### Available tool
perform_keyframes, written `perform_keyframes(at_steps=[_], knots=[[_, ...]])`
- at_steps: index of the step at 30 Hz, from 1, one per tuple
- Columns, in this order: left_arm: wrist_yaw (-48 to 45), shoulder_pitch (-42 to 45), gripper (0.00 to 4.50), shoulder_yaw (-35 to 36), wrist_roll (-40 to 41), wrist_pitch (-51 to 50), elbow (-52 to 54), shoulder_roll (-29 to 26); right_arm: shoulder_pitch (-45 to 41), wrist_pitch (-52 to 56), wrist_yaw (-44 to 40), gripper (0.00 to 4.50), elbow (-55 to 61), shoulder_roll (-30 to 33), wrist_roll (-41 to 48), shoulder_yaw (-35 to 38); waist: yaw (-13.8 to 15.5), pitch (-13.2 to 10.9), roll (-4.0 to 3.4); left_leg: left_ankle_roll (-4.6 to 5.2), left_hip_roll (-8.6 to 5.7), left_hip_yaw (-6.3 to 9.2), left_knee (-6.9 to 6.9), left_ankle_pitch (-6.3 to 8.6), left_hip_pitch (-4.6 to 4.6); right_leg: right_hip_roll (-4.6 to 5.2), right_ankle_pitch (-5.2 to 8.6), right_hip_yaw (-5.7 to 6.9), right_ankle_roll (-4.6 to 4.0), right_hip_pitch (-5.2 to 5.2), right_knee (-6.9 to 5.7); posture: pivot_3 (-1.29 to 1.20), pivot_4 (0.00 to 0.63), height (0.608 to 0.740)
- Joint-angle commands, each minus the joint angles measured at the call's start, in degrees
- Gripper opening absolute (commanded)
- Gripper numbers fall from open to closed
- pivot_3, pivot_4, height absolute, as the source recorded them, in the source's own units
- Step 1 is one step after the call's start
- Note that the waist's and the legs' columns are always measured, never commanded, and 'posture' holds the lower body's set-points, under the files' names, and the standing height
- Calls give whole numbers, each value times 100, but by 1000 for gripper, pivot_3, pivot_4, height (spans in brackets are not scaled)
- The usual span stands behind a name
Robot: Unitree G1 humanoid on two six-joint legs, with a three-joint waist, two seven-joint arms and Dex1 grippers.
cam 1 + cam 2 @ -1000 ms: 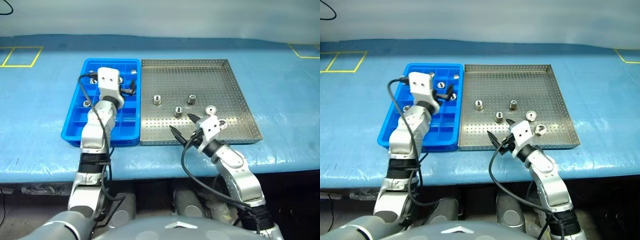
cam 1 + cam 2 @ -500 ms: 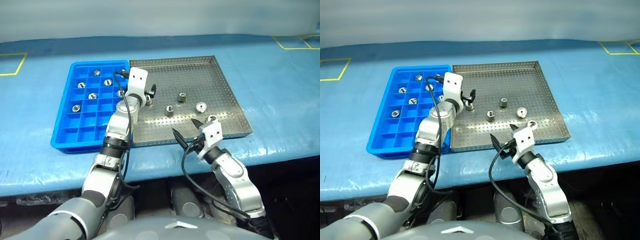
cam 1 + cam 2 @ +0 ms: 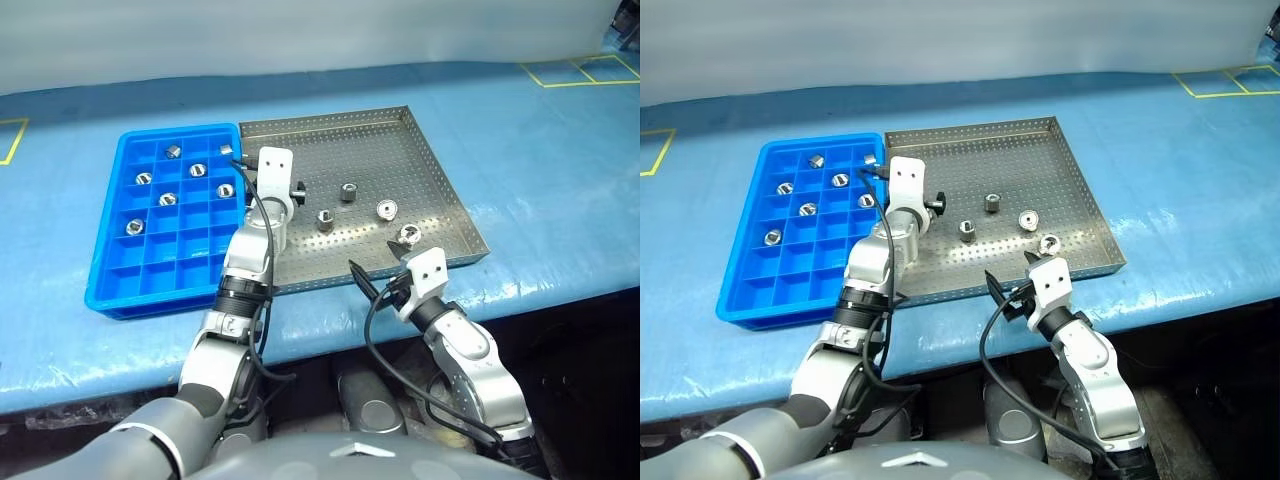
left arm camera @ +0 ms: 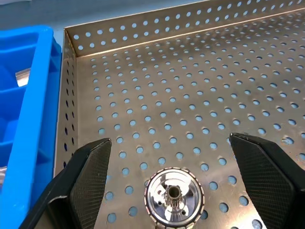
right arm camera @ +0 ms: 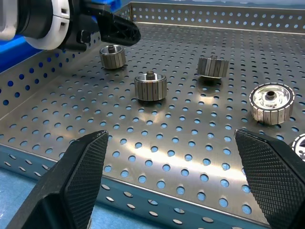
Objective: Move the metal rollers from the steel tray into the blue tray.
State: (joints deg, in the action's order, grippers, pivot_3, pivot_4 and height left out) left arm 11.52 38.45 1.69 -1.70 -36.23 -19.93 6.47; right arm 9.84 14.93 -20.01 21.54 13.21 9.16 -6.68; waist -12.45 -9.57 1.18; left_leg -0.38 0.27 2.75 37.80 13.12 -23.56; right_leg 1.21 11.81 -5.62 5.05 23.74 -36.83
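The left gripper (image 4: 169, 179) has crossed from the blue tray (image 3: 110, 285) to the steel tray (image 3: 440, 215), jaws wide around one roller (image 4: 174, 194), not clamping it. Four rollers (image 3: 967, 228) lie loose nearby; seven sit in blue compartments. The right gripper (image 5: 169, 179) hangs released at the near rim. No readable writing.

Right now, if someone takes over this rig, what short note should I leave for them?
Left pincer: open around one roller by the steel tray's left wall, not gripped yet.
Right pincer: open, empty, at the steel tray's near rim.
Done: seven metal rollers sit in the blue tray.
Left: five in the steel tray, counting that one.
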Motion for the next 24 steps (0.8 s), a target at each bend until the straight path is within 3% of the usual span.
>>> perform_keyframes(at_steps=[1,10,18,24], knots=[[77,119,4343,200,150,-104,-214,77,-55,-155,-12,4500,234,-5,32,46,-36,0,0,0,0,0,0,0,0,0,0,0,0,0,0,-265,150,740],[-195,286,4343,344,425,-94,-616,84,-86,-205,-14,4500,187,20,1,47,-98,8,-13,0,-2,0,3,0,9,1,1,0,1,-11,-1,-264,150,740],[-86,478,1779,456,558,-158,-652,159,-147,-211,-3,4500,169,24,-15,46,-99,7,-12,0,-2,2,0,0,0,1,0,-1,2,-2,1,-263,150,740],[289,392,1718,403,465,-126,-145,240,-173,-192,-16,4500,166,32,-27,40,-101,6,-11,0,-3,3,-2,0,-1,0,0,-1,3,-1,1,-258,150,740]])
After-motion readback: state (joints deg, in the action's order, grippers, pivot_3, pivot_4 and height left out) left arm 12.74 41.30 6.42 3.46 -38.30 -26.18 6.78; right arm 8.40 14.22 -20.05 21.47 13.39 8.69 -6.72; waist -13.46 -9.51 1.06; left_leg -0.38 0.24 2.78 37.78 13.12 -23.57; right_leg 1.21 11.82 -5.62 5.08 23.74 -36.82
